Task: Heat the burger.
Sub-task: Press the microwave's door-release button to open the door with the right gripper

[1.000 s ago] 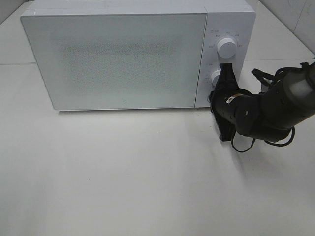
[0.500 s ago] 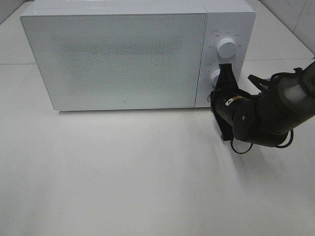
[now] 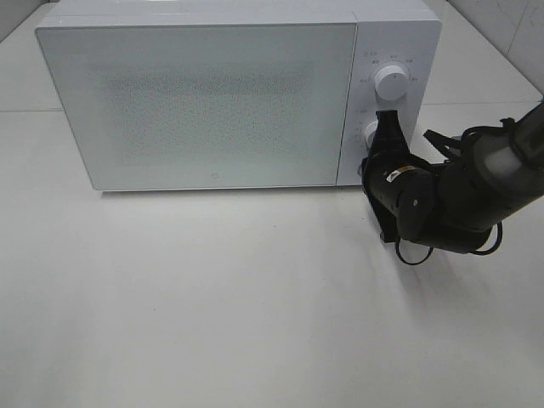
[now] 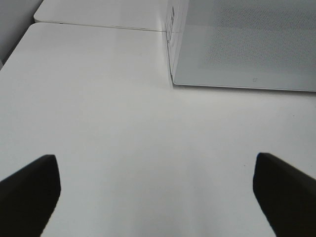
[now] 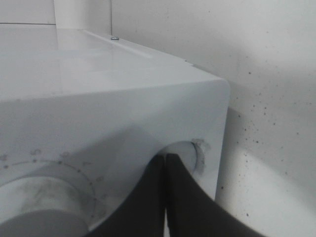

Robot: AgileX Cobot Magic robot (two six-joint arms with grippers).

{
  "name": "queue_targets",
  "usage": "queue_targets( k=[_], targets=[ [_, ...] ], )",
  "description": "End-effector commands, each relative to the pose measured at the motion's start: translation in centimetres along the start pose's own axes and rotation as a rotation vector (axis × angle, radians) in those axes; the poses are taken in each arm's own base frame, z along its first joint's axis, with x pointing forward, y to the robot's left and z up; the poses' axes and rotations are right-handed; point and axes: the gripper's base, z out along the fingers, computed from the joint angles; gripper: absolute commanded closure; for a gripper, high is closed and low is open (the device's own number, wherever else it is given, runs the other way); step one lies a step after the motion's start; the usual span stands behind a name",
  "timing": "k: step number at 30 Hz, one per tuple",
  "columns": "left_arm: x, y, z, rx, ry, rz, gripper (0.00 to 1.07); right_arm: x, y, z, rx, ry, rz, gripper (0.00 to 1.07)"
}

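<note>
Right tool (image 3: 387, 127) closed on nothing, tips set against the lower button (image 3: 371, 133) of the microwave (image 3: 212, 93), just below the upper dial (image 3: 391, 82). Left tool (image 4: 158, 195) spread wide and empty, hovering above the bare surface (image 3: 212, 297) and facing the microwave's near corner. No burger in view; door (image 3: 204, 170) shut and frosted, so presumably inside, though impossible to confirm. Risks, as judged: slipping off the smooth button rim, since pressing with shut tips rather than pinching gives little purchase; pressing too lightly or off-centre and so not working the button; shoving the microwave backwards or askew through too much forward pressure; running it empty, should the burger not be inside after all. Compared with one second earlier: tips at the same button, wrist section rolled slightly and shifted a little toward the microwave, forearm raised toward the far right edge of the high view. Microwave, door and upper dial unmoved, and no visible change in the lower button's position at this size.
</note>
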Motion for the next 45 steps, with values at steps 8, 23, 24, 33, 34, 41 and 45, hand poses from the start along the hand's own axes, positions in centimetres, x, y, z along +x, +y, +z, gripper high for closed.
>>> queue_targets(
  k=[8, 23, 24, 33, 34, 41, 45],
  targets=[
    [0.2, -0.1, -0.2, 0.009, -0.027, -0.001, 0.08, -0.9, 7.3, 2.0, -0.429, -0.082, -0.01, 1.07],
    [0.2, -0.1, -0.2, 0.009, -0.027, -0.001, 0.08, -0.6, 7.4, 2.3, -0.425, -0.074, -0.025, 1.07],
    [0.2, -0.1, -0.2, 0.009, -0.027, -0.001, 0.08, -0.6, 7.4, 2.3, -0.425, -0.074, -0.025, 1.07],
    [0.2, -0.1, -0.2, 0.009, -0.027, -0.001, 0.08, 0.4, 5.7, 2.3, -0.288, 0.003, -0.039, 1.07],
    [0.2, -0.1, -0.2, 0.009, -0.027, -0.001, 0.08, 0.9, 5.2, 2.1, -0.251, 0.028, -0.035, 1.07],
    [0.2, -0.1, -0.2, 0.009, -0.027, -0.001, 0.08, 1.8, 3.9, 1.2, -0.139, 0.101, -0.05, 1.07],
    [0.2, -0.1, -0.2, 0.009, -0.027, -0.001, 0.08, 1.8, 3.4, 0.3, -0.071, 0.148, -0.082, 1.07]
  ],
)
